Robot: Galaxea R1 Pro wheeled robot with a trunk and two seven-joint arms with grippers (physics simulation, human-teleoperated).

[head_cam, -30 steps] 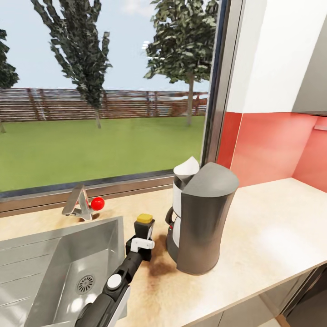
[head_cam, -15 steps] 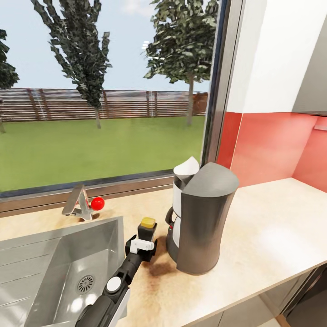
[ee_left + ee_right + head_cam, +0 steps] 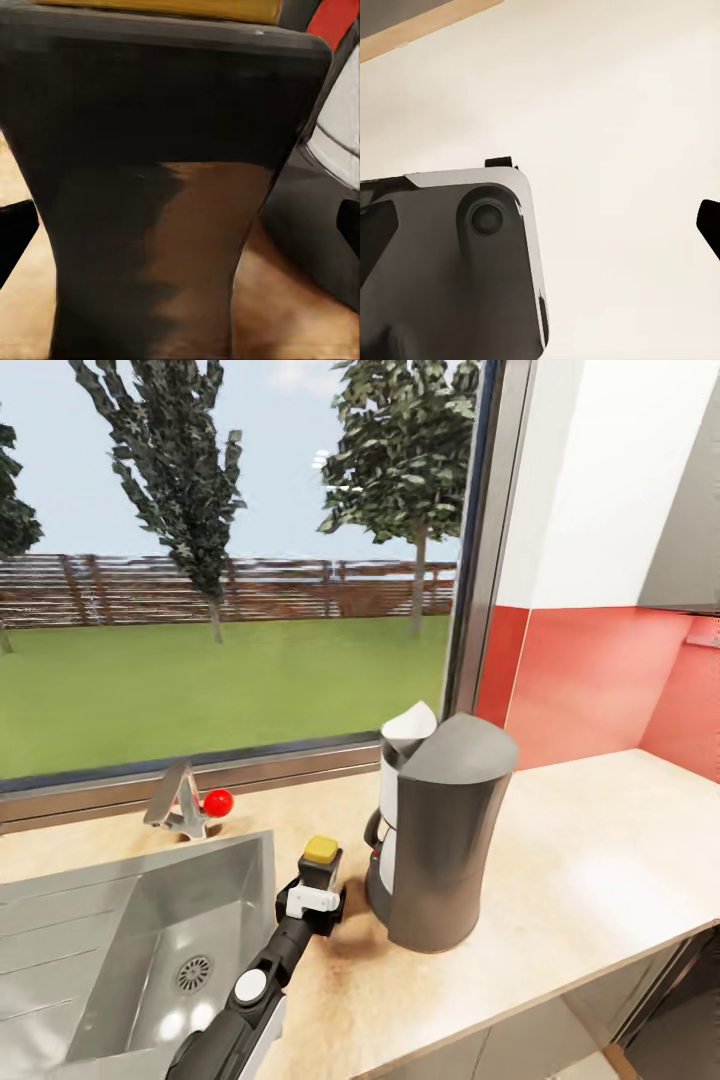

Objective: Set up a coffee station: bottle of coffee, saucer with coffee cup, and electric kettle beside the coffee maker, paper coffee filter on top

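the left gripper (image 3: 316, 893) is open around the bottle of coffee (image 3: 320, 863) just beside the coffee maker (image 3: 440, 830); looks like the placing step, and next it probably needs to back away.

Left arm (image 3: 262, 975) — black shell, white round joint cap, white bracket near the gripper (image 3: 313, 900) (black fingers)

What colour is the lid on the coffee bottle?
Yellow. The coffee bottle wears a yellow lid, clearest in the head view.
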